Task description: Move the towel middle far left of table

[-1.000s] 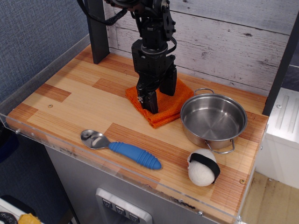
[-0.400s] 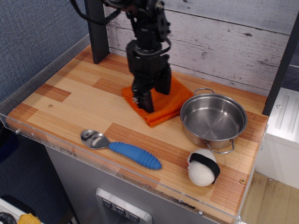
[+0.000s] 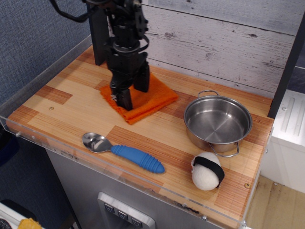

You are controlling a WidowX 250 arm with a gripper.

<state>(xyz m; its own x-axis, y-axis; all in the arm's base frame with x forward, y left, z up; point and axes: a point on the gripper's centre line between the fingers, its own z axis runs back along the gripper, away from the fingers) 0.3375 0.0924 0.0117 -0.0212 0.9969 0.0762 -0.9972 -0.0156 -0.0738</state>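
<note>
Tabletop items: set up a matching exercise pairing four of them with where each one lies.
Things:
1. towel
2. steel pot
3. spoon
4. white ball with black band

Places:
A. near the front edge, left of centre
B. front right corner area
C. under the gripper, towards the back
D. right side, behind the ball

Pairs: 1-C, 2-D, 3-A, 4-B

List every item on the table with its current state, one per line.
towel: folded flat, pinned under the claw
claw: lowered onto the towel, open or shut unclear
pot: upright, empty
spoon: lying flat, bowl up
sushi toy: resting near the front edge
</note>
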